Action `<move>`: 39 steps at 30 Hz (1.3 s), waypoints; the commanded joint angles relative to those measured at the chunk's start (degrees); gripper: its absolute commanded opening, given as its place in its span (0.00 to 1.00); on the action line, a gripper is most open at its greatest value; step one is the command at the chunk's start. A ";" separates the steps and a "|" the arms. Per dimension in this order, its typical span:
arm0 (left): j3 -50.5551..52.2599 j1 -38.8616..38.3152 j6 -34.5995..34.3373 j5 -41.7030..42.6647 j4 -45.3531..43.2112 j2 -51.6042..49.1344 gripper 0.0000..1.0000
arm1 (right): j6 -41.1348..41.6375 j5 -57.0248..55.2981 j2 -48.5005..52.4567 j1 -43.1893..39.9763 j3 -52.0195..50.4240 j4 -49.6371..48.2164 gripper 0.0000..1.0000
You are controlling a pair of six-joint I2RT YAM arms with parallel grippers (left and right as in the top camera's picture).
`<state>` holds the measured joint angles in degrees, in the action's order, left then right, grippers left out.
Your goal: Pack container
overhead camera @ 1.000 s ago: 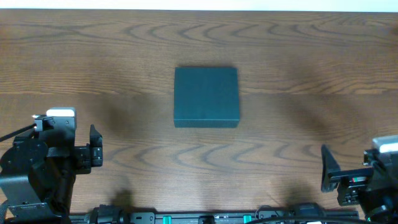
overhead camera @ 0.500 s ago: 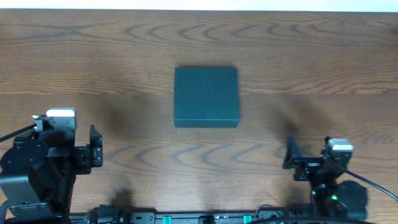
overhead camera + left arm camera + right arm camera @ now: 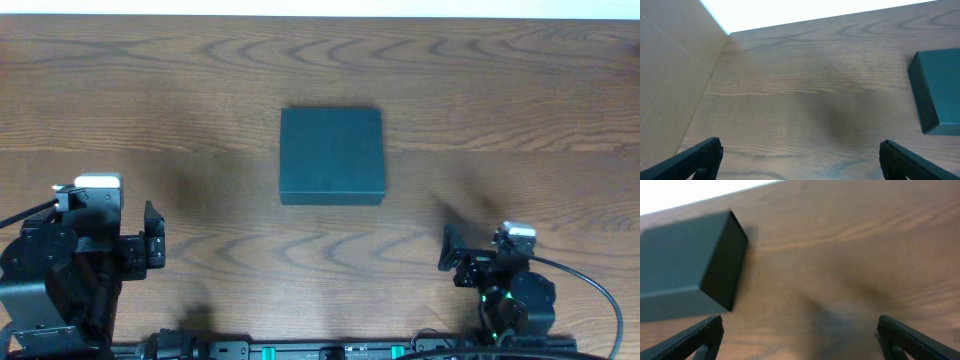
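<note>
The container (image 3: 332,156) lies ahead-left of the right end effector (image 3: 799,322).

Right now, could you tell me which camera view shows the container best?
The overhead view: the container sits whole and sharp, mid-frame. The left wrist view catches only part, cut off at the right edge; the right wrist view shows it blurred, cut off at the left.
</note>
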<state>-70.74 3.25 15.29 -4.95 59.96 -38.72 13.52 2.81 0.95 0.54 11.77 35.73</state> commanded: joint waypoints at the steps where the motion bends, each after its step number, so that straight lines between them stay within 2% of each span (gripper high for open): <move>1: -0.44 -0.22 0.31 -0.66 -0.02 0.24 0.98 | 1.03 0.00 -0.63 -0.48 -1.99 -0.24 0.99; 32: -0.15 -0.22 0.31 -0.66 -0.02 0.22 0.98 | 1.03 -0.22 -0.59 -0.50 -2.93 -0.57 0.99; 39: 7.82 -0.48 0.33 -0.74 -0.87 6.10 0.98 | 1.03 -0.22 -0.59 -0.50 -2.93 -0.57 0.99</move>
<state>-66.63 3.16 15.27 -4.97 59.51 -35.59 13.67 2.83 0.95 0.54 9.47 35.24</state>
